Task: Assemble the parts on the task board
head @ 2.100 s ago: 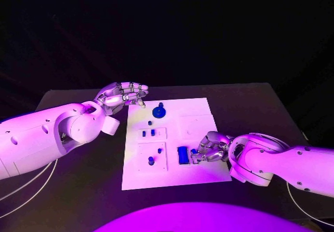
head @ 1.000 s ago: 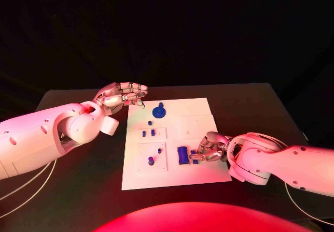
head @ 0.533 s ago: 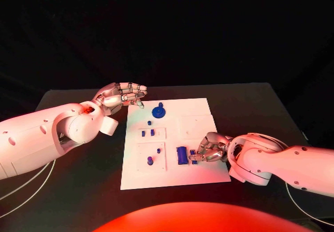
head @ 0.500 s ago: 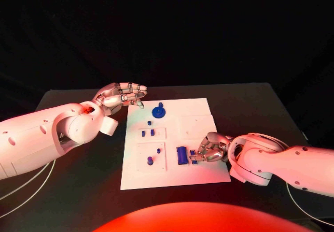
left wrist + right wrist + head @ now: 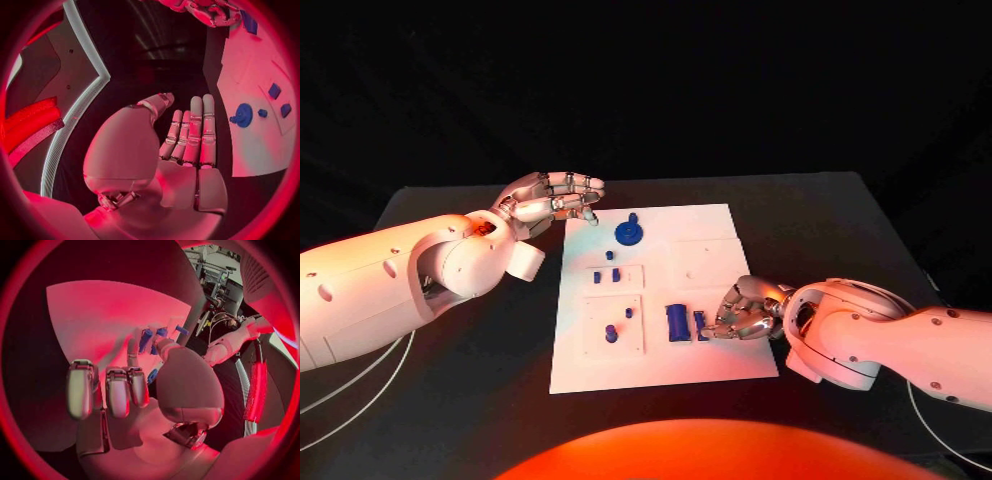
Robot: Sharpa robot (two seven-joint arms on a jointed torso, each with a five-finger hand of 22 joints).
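White plastic makes up the flat rectangular task board [image 5: 711, 360], which lies in the middle of the black surface [image 5: 834, 215] with small blue parts standing on it: a round blue disc with a knob [image 5: 630, 233] near the far end, two little blue pegs [image 5: 607, 274] in a raised square below it, two more blue pieces [image 5: 619, 324] in the nearer square, and an upright blue block [image 5: 678, 322] beside the right silver hand [image 5: 749, 310]. That hand is held above the board with its fingers [image 5: 119, 390] curled in toward a small blue part [image 5: 701, 324] just next to the block; whether it is pinching that piece or only touching it I cannot tell, since the knuckles cover the contact in the head view and the right wrist view shows only blue slivers past the fingertips. The risk, as I judge it, is that a part pressed at a slant jams or tips, or that the push slides the light board and knocks the neighbouring block. The left silver hand [image 5: 557, 194] hovers off the board's far corner, fingers [image 5: 192, 132] side by side and gently bent, holding nothing. Any sockets under the right hand are hidden.
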